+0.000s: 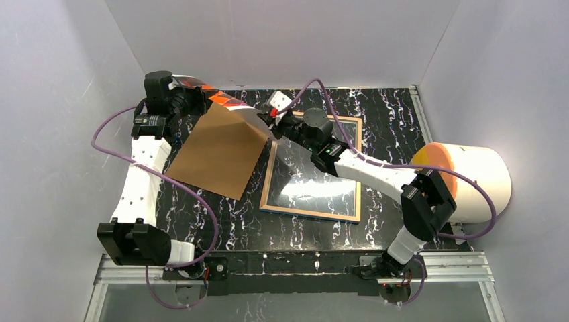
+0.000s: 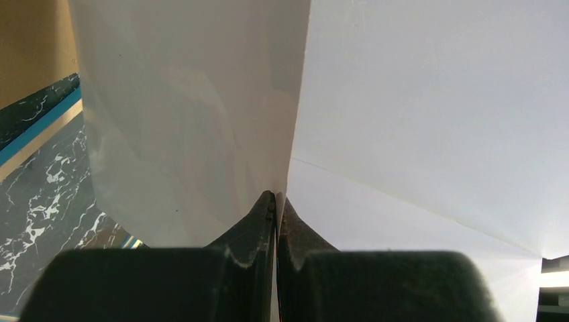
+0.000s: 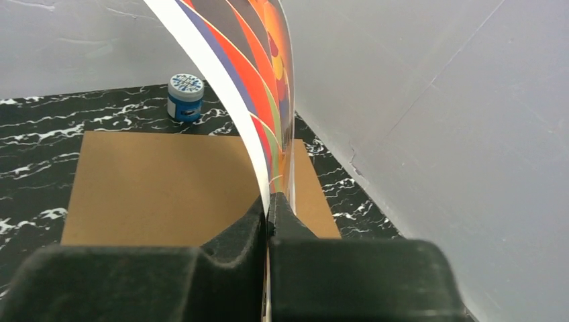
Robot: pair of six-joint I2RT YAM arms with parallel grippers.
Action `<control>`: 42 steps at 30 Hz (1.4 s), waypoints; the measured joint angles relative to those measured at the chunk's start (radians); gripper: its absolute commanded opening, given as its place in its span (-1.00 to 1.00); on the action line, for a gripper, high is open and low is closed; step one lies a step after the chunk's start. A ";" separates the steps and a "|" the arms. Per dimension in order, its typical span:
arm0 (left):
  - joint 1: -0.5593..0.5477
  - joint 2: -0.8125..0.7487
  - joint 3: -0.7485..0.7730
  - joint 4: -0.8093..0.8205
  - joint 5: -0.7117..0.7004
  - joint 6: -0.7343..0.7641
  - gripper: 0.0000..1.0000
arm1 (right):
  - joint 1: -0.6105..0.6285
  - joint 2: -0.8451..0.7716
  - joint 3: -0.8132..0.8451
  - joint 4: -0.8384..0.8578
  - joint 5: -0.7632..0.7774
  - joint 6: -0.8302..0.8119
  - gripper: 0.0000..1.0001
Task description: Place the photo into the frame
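Both claws are seen closed on the photo (image 3: 258, 74). In the left wrist view, the left claw (image 2: 276, 208) is pinched on the plain white back of the sheet, with no gap visible between its fingers. In the right wrist view, the right claw (image 3: 268, 211) is clamped on the opposite edge, and the printed orange-red side is seen rising from it in a curve. From above, the photo is held off the table (image 1: 382, 121), bowed between the two claws, over the far edge of the brown board (image 1: 215, 154). The board is laid flat on the table, its right corner just beside the upper left corner of the frame (image 1: 308, 213). The frame is lying flat under the right arm, wood-coloured edge up, with its glass showing reflections; no part of the photo is inside it. A small blue jar (image 3: 184, 97) with a patterned lid is noted to the left of the board. A white cylinder (image 1: 480, 178) with an orange end is noted at the right side.
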 measured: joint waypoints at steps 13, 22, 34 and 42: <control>0.002 0.011 0.023 0.000 0.014 0.071 0.75 | -0.044 -0.012 0.012 -0.067 -0.074 0.138 -0.97; 0.002 0.119 0.181 0.018 0.078 0.264 0.97 | -0.242 -0.132 0.012 -0.208 -0.111 0.550 -0.97; 0.002 0.167 0.189 0.047 0.154 0.441 0.97 | -0.653 -0.154 0.008 -0.628 -0.303 1.060 -0.97; -0.013 0.174 0.056 0.060 0.170 0.507 0.96 | -0.737 -0.145 -0.076 -0.830 -0.430 1.022 -0.97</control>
